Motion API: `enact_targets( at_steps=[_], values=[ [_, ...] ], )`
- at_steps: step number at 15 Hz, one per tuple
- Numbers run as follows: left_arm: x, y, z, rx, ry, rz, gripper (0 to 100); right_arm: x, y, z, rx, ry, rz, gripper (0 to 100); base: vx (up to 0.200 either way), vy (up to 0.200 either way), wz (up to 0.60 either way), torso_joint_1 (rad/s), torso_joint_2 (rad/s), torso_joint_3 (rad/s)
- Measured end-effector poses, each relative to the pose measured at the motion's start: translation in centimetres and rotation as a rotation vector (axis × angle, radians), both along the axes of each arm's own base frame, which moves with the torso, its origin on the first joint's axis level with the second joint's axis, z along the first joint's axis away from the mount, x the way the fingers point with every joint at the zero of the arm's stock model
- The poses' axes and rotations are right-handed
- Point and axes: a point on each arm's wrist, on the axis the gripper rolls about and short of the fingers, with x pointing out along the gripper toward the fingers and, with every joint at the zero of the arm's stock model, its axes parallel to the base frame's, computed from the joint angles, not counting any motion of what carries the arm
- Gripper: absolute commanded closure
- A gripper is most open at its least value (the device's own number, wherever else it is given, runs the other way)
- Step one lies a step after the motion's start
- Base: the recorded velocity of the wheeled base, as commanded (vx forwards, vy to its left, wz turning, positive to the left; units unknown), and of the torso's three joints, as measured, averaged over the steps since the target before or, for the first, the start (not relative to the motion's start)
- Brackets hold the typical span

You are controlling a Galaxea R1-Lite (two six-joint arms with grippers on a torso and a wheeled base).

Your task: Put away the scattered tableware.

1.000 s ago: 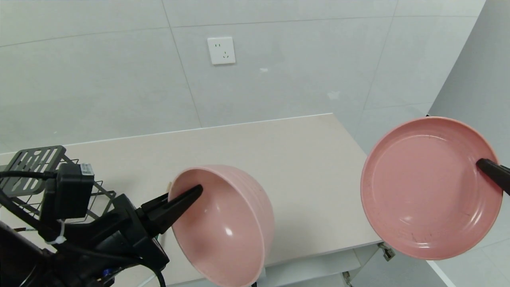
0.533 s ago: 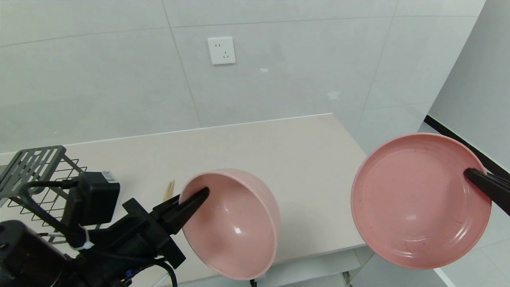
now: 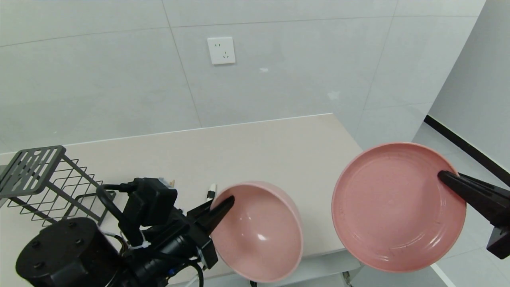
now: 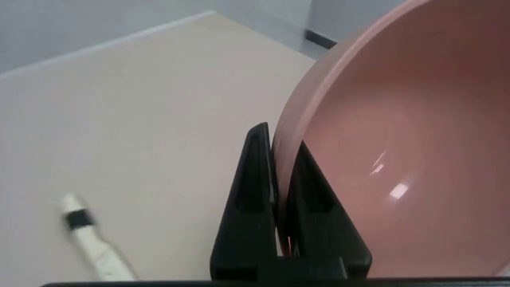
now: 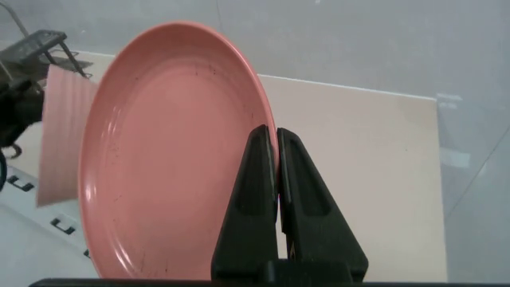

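A dark wire rack (image 3: 44, 175) stands at the left end of the worktop (image 3: 259, 147). The left gripper (image 3: 228, 199) is clamped on the rim of the pink bowl (image 3: 263, 235), which is held tilted above the worktop's near edge. Just beside it lies a pale stick (image 4: 89, 237) with a dark band, possibly a chopstick. Further right, the right gripper (image 3: 443, 176) pinches the rim of the pink plate (image 3: 390, 207), held tilted in the air off the worktop's right end.

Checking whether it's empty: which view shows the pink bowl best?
The head view: the pink bowl shows its whole empty inside, rim pinched by the left tool. The left wrist view gives a close part of rim and inside; the right wrist view, a strip of outer wall beside the plate.
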Motion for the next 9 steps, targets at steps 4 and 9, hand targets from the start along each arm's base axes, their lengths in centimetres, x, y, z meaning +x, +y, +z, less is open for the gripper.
enact_targets(
  at_steps=[4, 9],
  values=[
    [1.7, 0.3, 1.9, -0.018, -0.098, 0.216, 100, 0.6, 0.0, -0.2, -0.002, -0.043, -0.014, 100, 0.000, 0.000, 0.00, 0.000, 0.00, 0.000],
    [0.7, 0.8, 2.5, -0.046, -0.109, 0.210, 100, 2.2, -0.3, -1.9, -0.014, -0.015, -0.067, 100, 0.000, 0.000, 0.00, 0.000, 0.00, 0.000]
  ],
)
